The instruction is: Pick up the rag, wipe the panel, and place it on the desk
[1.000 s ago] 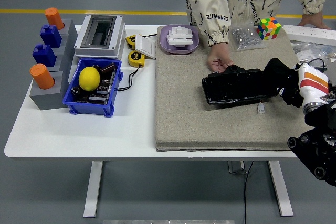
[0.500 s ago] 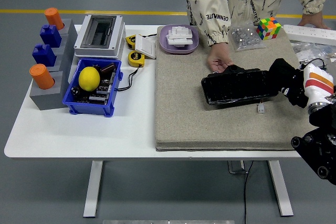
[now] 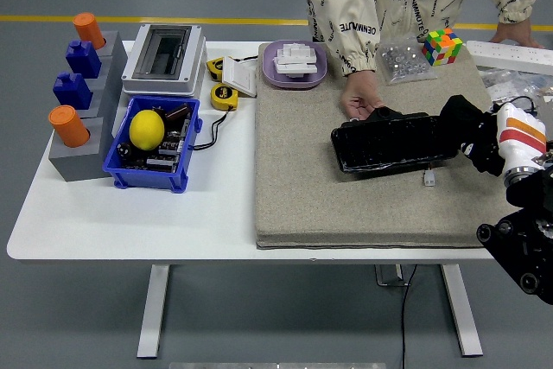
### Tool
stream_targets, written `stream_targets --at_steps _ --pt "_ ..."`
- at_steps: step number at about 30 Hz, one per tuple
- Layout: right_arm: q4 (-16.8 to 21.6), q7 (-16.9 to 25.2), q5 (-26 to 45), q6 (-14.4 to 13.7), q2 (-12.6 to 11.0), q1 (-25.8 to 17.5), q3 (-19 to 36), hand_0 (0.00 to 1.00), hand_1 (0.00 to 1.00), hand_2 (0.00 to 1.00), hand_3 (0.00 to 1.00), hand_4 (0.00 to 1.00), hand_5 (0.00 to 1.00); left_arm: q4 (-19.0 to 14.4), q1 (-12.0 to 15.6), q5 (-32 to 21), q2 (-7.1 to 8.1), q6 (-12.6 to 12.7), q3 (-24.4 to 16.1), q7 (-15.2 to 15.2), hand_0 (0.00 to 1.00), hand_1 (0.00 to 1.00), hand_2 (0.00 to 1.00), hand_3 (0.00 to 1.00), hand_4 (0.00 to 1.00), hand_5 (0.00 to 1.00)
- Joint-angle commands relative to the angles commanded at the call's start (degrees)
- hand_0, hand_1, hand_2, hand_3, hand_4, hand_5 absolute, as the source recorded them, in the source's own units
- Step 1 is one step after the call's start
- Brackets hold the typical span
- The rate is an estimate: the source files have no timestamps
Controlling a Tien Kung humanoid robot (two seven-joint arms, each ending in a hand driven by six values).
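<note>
A glossy black panel lies on the grey felt mat, right of centre. My right hand comes in from the right edge and rests on the panel's right end. Its fingers are curled over a dark rag, which is hard to tell apart from the black hand. A person's hand at the far side holds the panel's upper left corner. My left arm is out of view.
On the mat's far side are a purple bowl of white parts, a bag of small parts and a colour cube. To the left stand a blue bin holding a lemon, a grey box and a block rack.
My right hand slid a little to the right along the panel's end, then came back left. The panel and the person's hand stayed where they were.
</note>
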Motion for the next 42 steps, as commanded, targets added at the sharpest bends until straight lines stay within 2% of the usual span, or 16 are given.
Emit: stream_targets --at_steps 24,42 --pt "3.5 -0.65 -0.99 0.15 2.63 1.83 -6.45 0.292 0.389 0.419 0.435 0.968 0.059 0.04 -0.03 0.06 -0.02 -0.02 -0.09 0.03 0.608 0.642 0.655 0.562 0.628 0.442" --pt "6.94 -1.2 -0.32 0.14 5.12 3.05 -15.24 0.293 0.388 0.418 0.436 0.97 0.06 0.03 -0.06 0.07 0.03 -0.01 0.01 0.02 0.608 0.642 0.655 0.562 0.629 0.443"
